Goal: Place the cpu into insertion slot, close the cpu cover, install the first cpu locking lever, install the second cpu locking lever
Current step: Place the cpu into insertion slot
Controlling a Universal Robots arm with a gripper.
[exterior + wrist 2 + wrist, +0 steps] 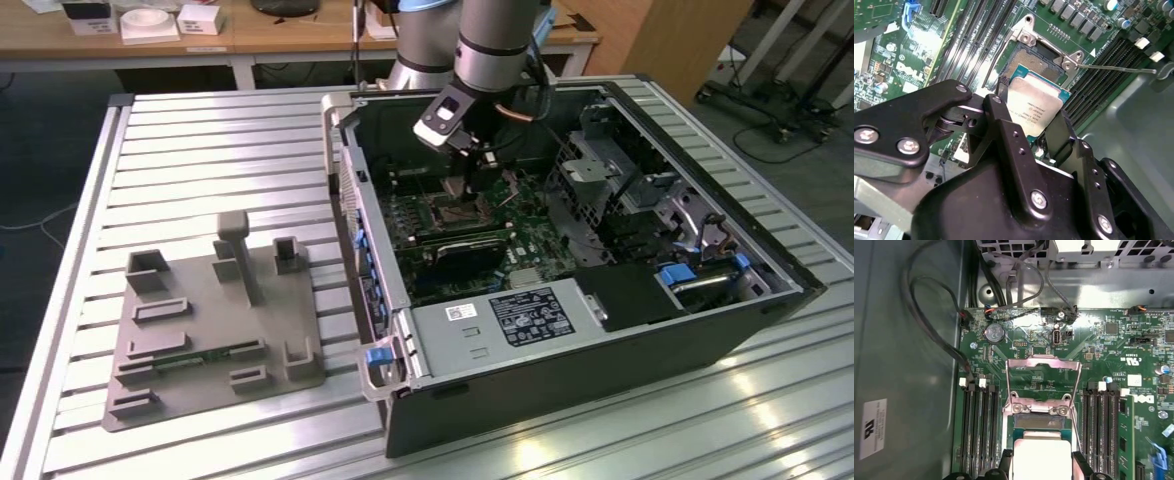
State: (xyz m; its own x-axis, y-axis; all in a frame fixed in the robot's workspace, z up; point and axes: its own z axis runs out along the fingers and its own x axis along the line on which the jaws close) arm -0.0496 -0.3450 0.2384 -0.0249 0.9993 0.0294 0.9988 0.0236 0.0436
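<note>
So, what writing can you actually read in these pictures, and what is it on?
Only DELL reads clearly enough to quote.
Small flat silvery-grey square cpu: dark print on its top, too small.
Green circuit board: white DELL logo, other lettering blurred.
White sticker on the grey case wall: black mark, unreadable.
Black label on the grey power supply box: too small.

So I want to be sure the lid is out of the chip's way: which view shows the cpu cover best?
The first wrist view: the cpu cover stands open as a whole windowed frame beyond the cpu. The second wrist view catches its hinged edge, foreshortened; the exterior view leaves it tiny beneath the arm.
</note>
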